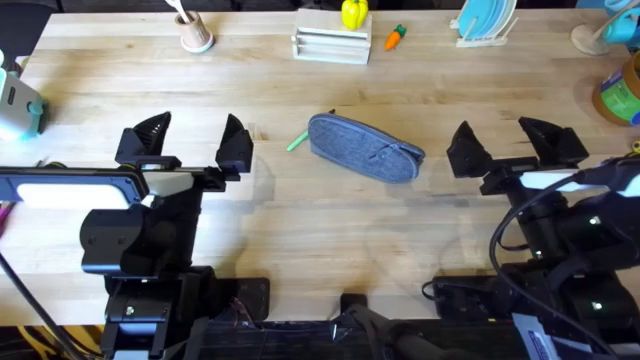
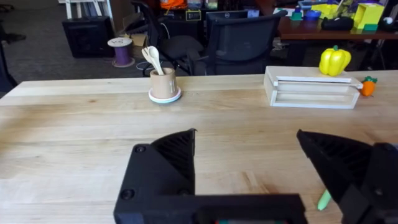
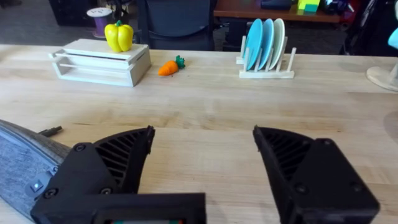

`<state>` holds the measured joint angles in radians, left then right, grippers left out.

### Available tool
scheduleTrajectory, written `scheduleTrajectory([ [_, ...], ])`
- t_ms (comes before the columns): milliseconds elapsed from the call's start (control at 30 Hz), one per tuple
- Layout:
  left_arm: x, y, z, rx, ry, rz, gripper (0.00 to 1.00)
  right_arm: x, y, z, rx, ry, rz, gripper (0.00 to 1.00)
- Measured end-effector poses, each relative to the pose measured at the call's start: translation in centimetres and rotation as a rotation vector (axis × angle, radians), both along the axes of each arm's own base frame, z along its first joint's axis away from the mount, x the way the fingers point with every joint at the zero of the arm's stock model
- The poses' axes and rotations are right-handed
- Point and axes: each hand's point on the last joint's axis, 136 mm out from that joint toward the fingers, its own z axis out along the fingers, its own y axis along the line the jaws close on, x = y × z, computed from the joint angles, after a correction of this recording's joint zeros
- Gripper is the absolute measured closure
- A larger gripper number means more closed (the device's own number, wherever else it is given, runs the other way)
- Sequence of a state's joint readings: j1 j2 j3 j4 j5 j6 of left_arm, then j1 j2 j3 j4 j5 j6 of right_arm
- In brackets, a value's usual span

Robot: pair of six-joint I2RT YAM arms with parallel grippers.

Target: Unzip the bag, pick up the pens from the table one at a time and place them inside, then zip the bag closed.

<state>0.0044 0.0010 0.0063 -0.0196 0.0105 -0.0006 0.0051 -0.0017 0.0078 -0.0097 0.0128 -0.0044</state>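
Matt grey fabric bag, pale grained wood table

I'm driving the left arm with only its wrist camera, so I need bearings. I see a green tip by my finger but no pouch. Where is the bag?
Observer: The bag lies to the right of the left gripper, between the two grippers.
Operator: And that green tip?
Observer: It is the light green pen, lying at the bag's left end.
Operator: Is the right arm in my way?
Observer: No. The right gripper sits open beyond the bag's right end, apart from it.
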Motion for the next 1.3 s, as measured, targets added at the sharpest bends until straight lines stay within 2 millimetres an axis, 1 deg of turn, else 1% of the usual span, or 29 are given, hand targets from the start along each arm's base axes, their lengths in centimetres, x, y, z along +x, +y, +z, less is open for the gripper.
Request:
scheduleTrajectory([
  [767,0.0,0.0,0.0,0.000,0.000,-0.002,0.009,0.0,0.1,-0.1,0.000,0.008,0.007,0.005],
  [833,0.0,-0.1,-0.1,0.000,0.010,-0.008,0.009,-0.2,0.2,-0.2,0.000,0.030,0.010,0.006],
  [933,-0.3,-0.3,-0.1,0.000,0.047,-0.017,0.009,-0.9,0.3,-0.7,0.002,0.110,0.020,0.006],
  [1000,-0.7,-0.4,0.9,0.000,0.059,-0.021,0.009,-1.3,0.4,-0.7,0.003,0.155,0.023,0.006],
  [1067,-1.0,-0.4,2.6,0.003,0.056,-0.023,0.009,-1.5,0.4,0.5,0.003,0.159,0.026,0.006],
  [1167,-1.6,-0.4,5.7,0.031,0.046,-0.024,0.009,-1.8,0.5,3.8,0.004,0.137,0.030,0.006],
  [1267,-2.0,-0.5,8.2,0.074,0.074,-0.031,0.009,-2.2,0.6,6.6,0.005,0.159,0.037,0.006],
  [1300,-2.0,-0.5,8.9,0.088,0.091,-0.037,0.009,-2.4,0.7,7.2,0.007,0.179,0.043,0.005],
])
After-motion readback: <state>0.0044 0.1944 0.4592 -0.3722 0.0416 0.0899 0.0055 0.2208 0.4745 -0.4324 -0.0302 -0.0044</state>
